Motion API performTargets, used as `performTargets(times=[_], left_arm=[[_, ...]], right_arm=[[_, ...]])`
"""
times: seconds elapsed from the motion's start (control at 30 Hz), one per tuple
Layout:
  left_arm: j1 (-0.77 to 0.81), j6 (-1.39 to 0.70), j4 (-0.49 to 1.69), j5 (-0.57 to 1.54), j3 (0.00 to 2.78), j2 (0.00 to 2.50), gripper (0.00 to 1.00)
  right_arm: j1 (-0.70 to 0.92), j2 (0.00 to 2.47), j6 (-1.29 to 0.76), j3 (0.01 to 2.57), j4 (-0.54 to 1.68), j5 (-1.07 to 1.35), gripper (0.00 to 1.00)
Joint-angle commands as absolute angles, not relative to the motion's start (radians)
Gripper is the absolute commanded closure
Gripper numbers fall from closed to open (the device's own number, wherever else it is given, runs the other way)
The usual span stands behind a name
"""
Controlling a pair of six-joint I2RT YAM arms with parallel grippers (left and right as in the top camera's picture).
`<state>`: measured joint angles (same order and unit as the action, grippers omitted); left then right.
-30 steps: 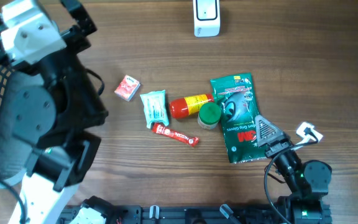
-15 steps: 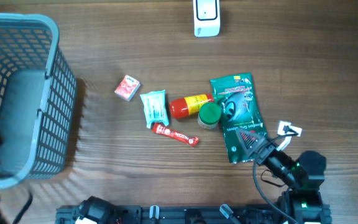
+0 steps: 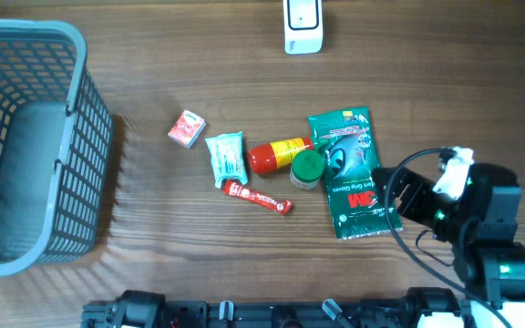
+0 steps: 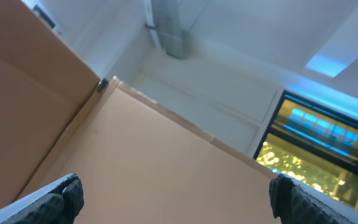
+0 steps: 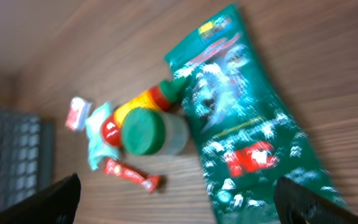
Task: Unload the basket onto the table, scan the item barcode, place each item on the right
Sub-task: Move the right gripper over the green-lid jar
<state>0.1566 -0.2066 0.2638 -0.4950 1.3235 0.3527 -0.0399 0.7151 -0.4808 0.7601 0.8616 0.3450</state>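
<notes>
Six small goods bunched mid-worktop (image 3: 199,264), probably tipped out loose for picking one at a time. Furthest toward 9 o'clock, a little red-and-white card packet (image 3: 187,128); then a pale mint crinkly wipes pack (image 3: 226,157), a red-and-yellow squeezy bottle (image 3: 276,153) lying flat, a stubby pale jar with a green screw lid (image 3: 307,169) touching the bottle's 3 o'clock end, and a thin red sachet stick (image 3: 257,197) at 6 o'clock of the bunch. Biggest of the lot: a glossy green foil pouch (image 3: 349,169), flat and floppy, long side running 12 to 6, just beside the jar at 3 o'clock. Guessing that pouch as the thing to scan, purely from the right pincer (image 5: 178,202) hanging over its 4 o'clock corner. Spread wide, clamping nothing; not touching the film, well above it. Too blurry from the right wrist for spotting any barcode. Way off at 12 o'clock, a white plastic scanner block (image 3: 303,23), well apart from the pile, presumably set there for holding a code up to. At 9 o'clock, a grey plastic mesh basket (image 3: 89,109), likely for finished items. Same for the left pincer (image 4: 179,199): fully released, nothing in it, aimed up at a ceiling and out of the overhead shot. Slick film lying flush on smooth wood grain, so expecting a fiddly edge pinch.
</notes>
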Motion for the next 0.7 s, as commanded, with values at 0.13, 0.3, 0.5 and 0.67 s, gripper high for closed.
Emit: performTargets(times=[0.13,0.3,0.5,0.67], left_arm=[[0.076,-0.273,0.191,-0.438,1.31,0.369,0.0],[0.073,-0.304,0.19,-0.355,1.274,0.356,0.0],[0.073,-0.305,0.125,-0.147,1.121,0.267,0.0],[0.073,-0.328,0.024,-0.146,0.949,0.152,0.0]], right_arm=[[-0.036,0.749,-0.532,0.839,0.936,0.17,0.0],[-0.036,0.805,-0.53,0.84,0.946,0.223,0.01],[-0.031,0.955,-0.552,0.942,1.021,0.242,0.01],[0.094,1.105,-0.731,1.09,1.099,0.216,0.01]])
